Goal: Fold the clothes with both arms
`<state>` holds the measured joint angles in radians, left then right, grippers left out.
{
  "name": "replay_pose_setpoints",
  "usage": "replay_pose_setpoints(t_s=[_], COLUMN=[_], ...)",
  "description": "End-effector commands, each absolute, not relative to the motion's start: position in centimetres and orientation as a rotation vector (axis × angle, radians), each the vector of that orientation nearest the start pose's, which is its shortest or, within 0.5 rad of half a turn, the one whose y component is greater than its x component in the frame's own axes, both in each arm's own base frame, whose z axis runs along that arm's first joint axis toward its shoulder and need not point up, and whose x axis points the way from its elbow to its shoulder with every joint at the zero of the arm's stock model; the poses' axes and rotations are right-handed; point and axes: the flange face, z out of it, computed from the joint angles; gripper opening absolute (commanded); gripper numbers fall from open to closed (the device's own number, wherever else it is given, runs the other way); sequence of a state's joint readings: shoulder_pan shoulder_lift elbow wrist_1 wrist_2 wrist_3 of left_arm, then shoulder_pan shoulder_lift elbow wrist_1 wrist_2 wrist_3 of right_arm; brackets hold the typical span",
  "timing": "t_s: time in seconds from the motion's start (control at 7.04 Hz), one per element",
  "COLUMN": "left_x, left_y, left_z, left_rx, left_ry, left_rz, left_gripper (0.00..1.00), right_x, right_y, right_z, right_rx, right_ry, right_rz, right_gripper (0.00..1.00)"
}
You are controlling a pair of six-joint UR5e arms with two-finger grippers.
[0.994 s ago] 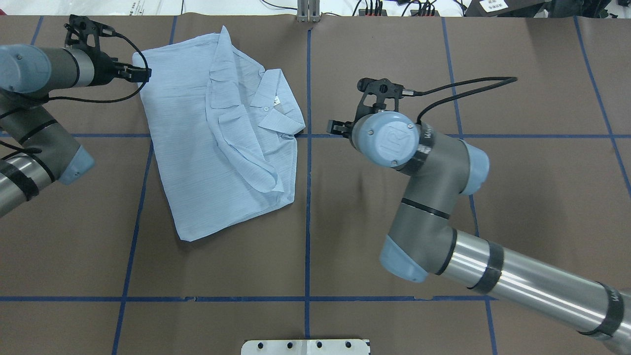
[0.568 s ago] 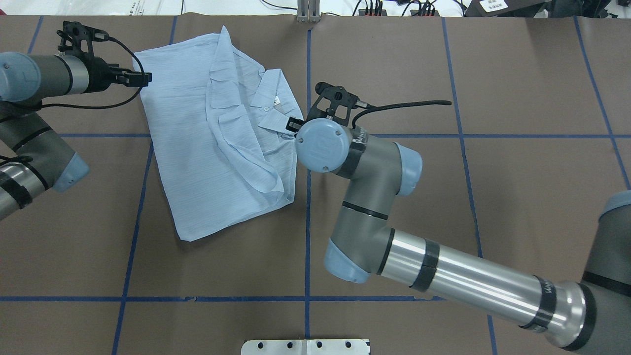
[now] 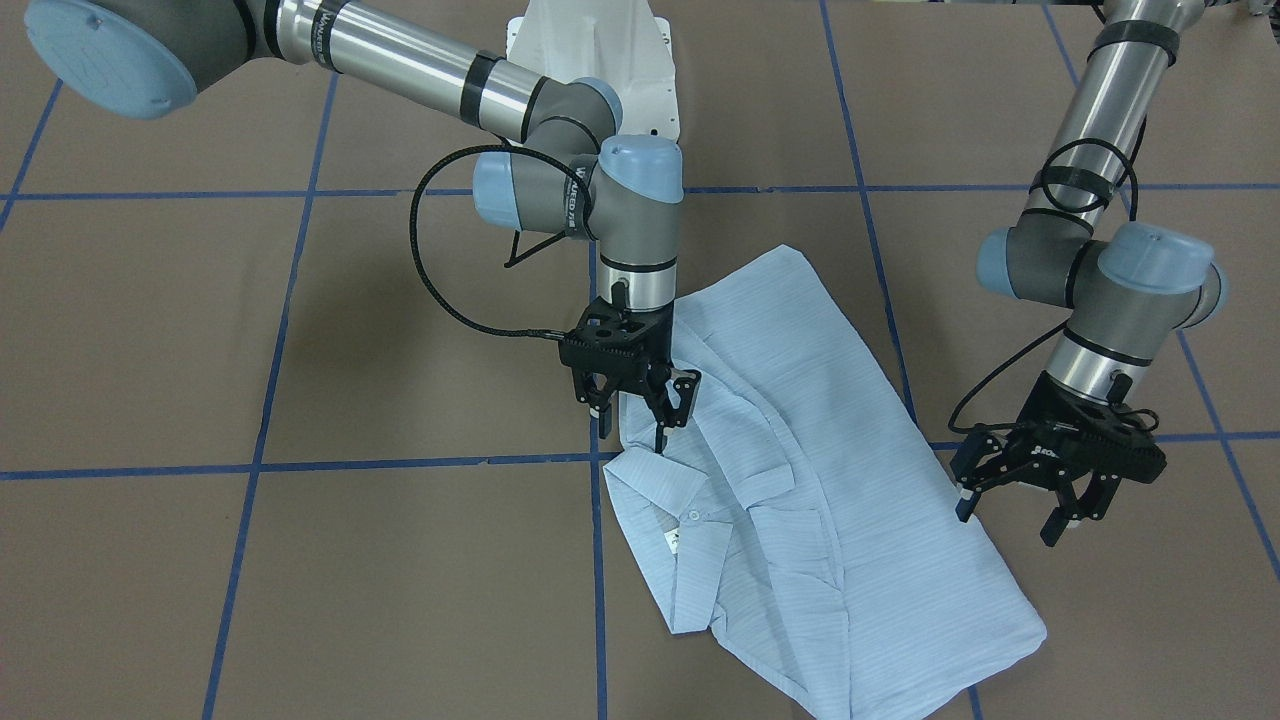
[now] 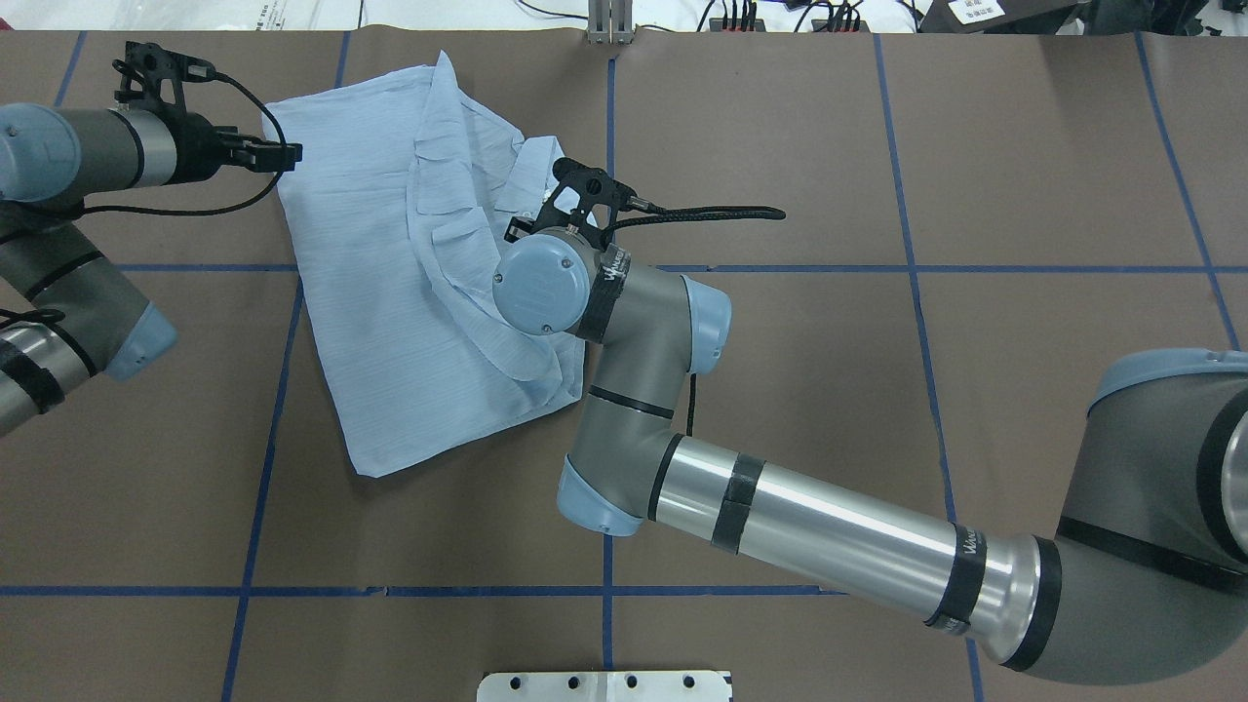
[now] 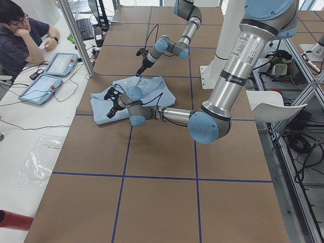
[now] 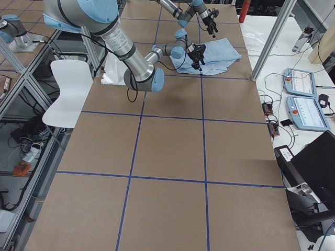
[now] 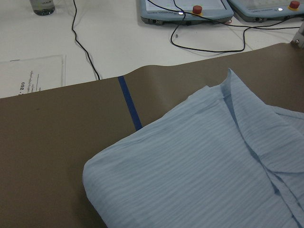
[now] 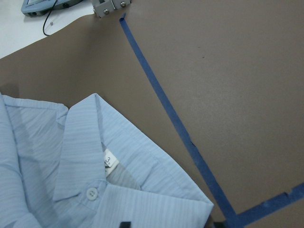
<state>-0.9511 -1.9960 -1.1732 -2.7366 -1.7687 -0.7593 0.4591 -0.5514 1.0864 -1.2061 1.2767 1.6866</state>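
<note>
The light-blue shirt (image 4: pixel 390 292) lies folded on the brown table, left of centre, with its collar toward the middle; it also shows in the front view (image 3: pixel 800 480). My right gripper (image 3: pixel 635 415) is open, pointing down, with its fingertips at the shirt's edge just beside the collar (image 3: pixel 665 500). In the overhead view its wrist (image 4: pixel 541 283) hides it. My left gripper (image 3: pixel 1005 520) is open and empty, just beside the shirt's far left corner (image 4: pixel 278 153). The left wrist view shows that corner of the shirt (image 7: pixel 199 175). The right wrist view shows the collar and a button (image 8: pixel 90 192).
The white pedestal base (image 4: pixel 604 685) is at the near table edge. Blue tape lines (image 4: pixel 609 146) cross the brown table cover. Beyond the far edge are control tablets (image 5: pixel 55 66), cables, and a seated operator (image 5: pixel 20 30).
My right arm has swung left from the table's middle until its gripper is over the shirt's collar edge. My left gripper has barely moved. The shirt lies as before.
</note>
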Motion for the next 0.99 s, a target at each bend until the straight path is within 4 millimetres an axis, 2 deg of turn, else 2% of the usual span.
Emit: replay_pose_setpoints(t_s=[0.0,0.43,0.85], left_x=[31.2,31.4,31.4], left_y=[-63.2,-63.1,-63.0], left_z=[48.2,48.1,48.2], left_rx=[0.806,0.806,0.804], left_ry=[0.891,0.893,0.892], left_rz=[-0.003,0.0,0.0], left_gripper=[1.0,1.0,1.0], right_x=[-68.4,-68.9,-69.0], right_y=[-52.4,-52.9,-53.1], right_z=[17.3,19.5,19.9], right_rx=[0.45,0.453,0.463], right_ry=[-0.861,-0.814,-0.803], right_rz=[0.671,0.674,0.678], right_gripper=[0.59,0.61,0.61])
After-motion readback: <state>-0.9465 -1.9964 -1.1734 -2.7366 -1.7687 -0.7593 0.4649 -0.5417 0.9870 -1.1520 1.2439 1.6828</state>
